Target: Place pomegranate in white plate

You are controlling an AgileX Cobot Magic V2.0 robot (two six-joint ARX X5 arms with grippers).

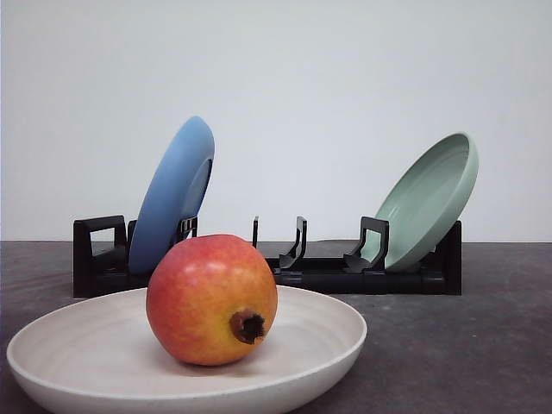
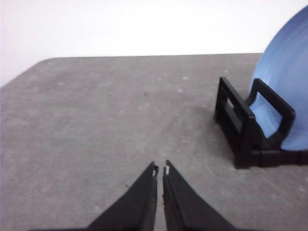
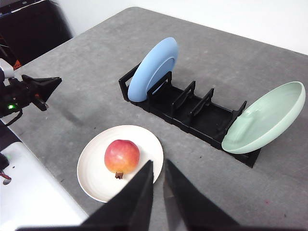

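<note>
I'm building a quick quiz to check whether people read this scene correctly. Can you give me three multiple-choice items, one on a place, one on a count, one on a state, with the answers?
1. Where is the pomegranate?
A. In the white plate
B. In the black rack
C. On the bare table

2. How many plates stand in the rack?
A. One
B. Two
C. Four

3. How does the left gripper stand?
A. Shut on the fruit
B. Wide open over the rack
C. Shut, holding nothing

Answers:
1. A, the fruit sits in the white plate in the front and right wrist views.
2. B, only the blue plate and the pale green plate lean in the rack, at opposite ends.
3. C, its fingertips nearly meet over bare table in the left wrist view.
</note>
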